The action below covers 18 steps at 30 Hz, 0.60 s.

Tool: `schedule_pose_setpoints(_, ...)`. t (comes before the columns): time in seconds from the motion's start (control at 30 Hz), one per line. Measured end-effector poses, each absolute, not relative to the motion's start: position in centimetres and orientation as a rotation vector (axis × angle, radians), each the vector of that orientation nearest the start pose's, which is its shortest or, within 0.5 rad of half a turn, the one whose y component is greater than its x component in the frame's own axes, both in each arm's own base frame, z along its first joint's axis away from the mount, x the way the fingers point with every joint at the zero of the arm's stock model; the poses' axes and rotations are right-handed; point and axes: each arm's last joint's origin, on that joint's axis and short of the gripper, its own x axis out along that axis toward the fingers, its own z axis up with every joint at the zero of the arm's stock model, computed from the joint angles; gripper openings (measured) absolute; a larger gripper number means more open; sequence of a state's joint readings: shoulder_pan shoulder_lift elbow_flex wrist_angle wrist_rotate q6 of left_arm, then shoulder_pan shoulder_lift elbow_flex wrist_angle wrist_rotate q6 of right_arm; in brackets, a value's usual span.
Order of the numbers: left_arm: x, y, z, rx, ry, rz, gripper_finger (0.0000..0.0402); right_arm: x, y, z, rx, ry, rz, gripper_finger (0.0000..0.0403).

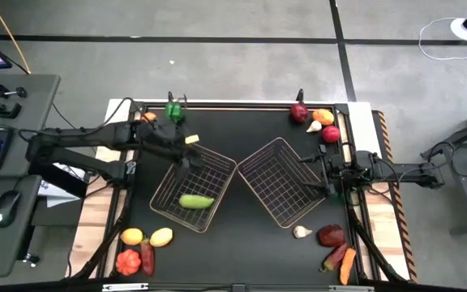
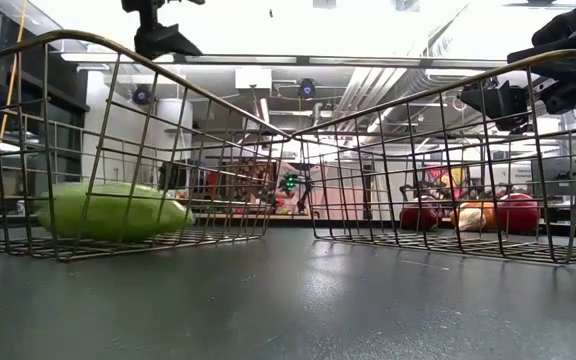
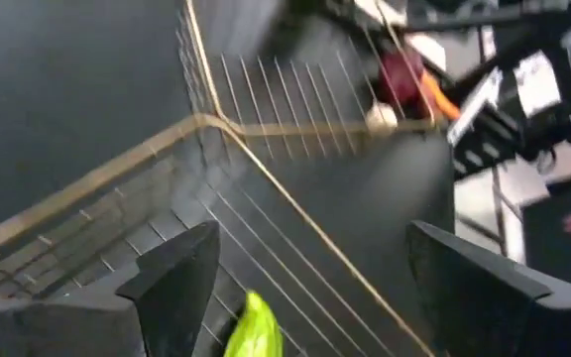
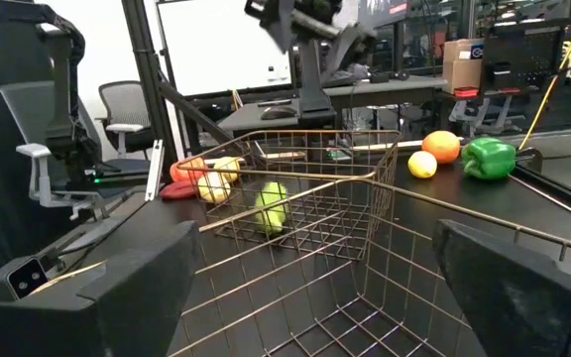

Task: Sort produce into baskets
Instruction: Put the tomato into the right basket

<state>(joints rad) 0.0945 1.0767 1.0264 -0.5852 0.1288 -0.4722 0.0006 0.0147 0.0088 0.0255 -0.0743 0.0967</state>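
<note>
A long, light-green toy vegetable (image 1: 195, 200), smooth and rounded like a cucumber, lay flat on the floor of the left copper-brown wire-mesh basket (image 1: 162, 203), alone there. It looked like light, hard, glossy plastic, likely to roll or slip, so a grip across its narrow middle would probably hold best. The left gripper (image 1: 186, 161) hung just above this basket's far rim, its two dark fingers spread apart and holding nothing, with the green piece just below them in the left wrist view. The second, matching wire basket (image 1: 280, 182) stood just beside the first on the black desk (image 1: 233, 243) and held no produce. The right gripper (image 1: 324, 172) waited at its outer edge, fingers wide apart and empty. The rest of the small toy produce lay scattered on the desk: a yellow and red cluster (image 1: 140, 247) at the near left corner, a dark red, orange and white group (image 1: 329, 241) at the near right, a green pepper (image 1: 174, 111) and more fruit (image 1: 316, 122) along the far edge.
</note>
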Motion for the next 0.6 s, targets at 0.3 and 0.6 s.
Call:
schedule_pose_setpoints(0.3,20.4,4.7,36.5,-0.461,0.36,0.29,0.0311,9.8,0.2,16.8,0.087,-0.016,0.071,0.0399)
schedule_pose_setpoints(0.6,19.4,5.6,38.0,-0.506,0.219,0.312,0.0312,9.7,-0.3,18.0,-0.018,-0.131,-0.114,0.0399)
